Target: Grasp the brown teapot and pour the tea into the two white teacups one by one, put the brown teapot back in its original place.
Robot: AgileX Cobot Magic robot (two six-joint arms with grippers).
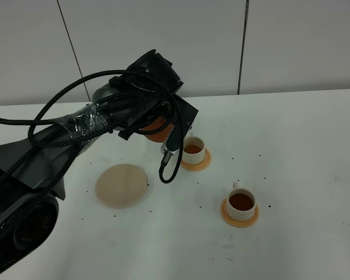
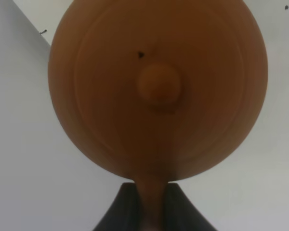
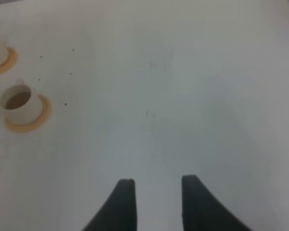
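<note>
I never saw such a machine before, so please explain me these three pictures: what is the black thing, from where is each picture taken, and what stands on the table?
The black thing is a robot arm. One picture looks down from a high camera; the other two come from cameras on each arm's wrist.

The left gripper holds the brown teapot by its handle, lifted off the white table. The right gripper is open and empty.

On the table stand two white teacups, the farther cup and the nearer cup, each on an orange coaster and each holding brown tea. The beige round coaster lies bare; the teapot probably belongs there.
</note>
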